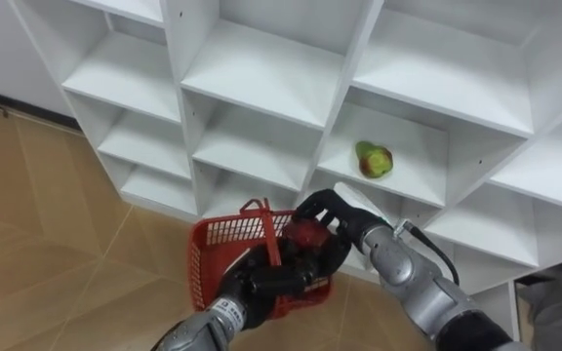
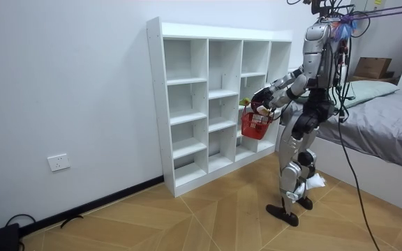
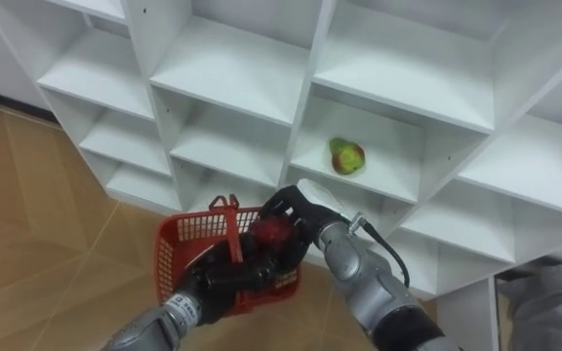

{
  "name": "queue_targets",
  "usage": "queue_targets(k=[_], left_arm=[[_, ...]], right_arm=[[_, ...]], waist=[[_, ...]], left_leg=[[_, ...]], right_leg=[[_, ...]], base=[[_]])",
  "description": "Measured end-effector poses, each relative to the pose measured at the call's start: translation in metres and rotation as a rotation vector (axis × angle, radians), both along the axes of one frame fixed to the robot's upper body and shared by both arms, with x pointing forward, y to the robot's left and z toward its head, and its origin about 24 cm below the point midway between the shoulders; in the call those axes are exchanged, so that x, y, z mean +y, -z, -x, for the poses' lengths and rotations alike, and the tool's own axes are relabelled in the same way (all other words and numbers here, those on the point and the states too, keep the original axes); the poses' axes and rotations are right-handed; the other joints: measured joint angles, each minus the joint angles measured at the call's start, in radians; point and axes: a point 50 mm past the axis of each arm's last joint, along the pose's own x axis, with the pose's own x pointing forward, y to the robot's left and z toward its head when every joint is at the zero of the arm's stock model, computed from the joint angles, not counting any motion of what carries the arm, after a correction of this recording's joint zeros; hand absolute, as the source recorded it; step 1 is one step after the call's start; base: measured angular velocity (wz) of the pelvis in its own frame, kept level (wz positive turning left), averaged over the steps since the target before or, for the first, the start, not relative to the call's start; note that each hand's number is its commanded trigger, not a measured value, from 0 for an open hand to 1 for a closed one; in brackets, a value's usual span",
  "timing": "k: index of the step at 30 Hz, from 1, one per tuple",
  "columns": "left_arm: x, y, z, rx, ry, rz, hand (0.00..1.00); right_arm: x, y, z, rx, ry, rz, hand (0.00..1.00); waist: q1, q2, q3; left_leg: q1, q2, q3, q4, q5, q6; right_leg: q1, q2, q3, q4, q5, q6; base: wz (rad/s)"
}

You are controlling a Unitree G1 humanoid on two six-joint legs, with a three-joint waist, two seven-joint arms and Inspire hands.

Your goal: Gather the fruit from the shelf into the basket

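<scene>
A green and red fruit (image 1: 374, 161) (image 3: 347, 156) lies alone in a middle shelf compartment of the white closet (image 1: 261, 73). Below it I hold a red mesh basket (image 1: 218, 249) (image 3: 179, 255) (image 2: 255, 125) in front of the shelves. My left hand (image 1: 261, 280) (image 3: 224, 280) is hooked under the basket's upright handle (image 1: 264, 229). My right hand (image 1: 322, 210) (image 3: 289, 210) reaches over the basket's far rim. Its fingers are curled down on a red fruit (image 3: 272, 234) held above the basket.
The room view has me standing upright right at the closet's right half (image 2: 257, 84), on a wooden floor (image 2: 208, 216). A bed with grey bedding (image 2: 382, 132) stands close behind me. The other compartments are bare white boards.
</scene>
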Motion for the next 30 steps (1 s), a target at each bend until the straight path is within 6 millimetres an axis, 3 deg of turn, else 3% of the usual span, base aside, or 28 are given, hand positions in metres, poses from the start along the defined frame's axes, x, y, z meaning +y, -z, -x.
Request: queue_targets(k=[30], left_arm=[[0.0,0.0071,0.008,0.06,0.036,-0.016,1.0]], right_arm=[[0.0007,-0.0089,-0.0074,-0.042,0.037,-0.042,0.0]], waist=[[-0.003,0.0,0.0001]], left_leg=[[0.001,0.0,-0.001,0.0,0.0,0.0]], right_leg=[[0.001,0.0,-0.002,0.003,0.0,0.0]], base=[[0.0]])
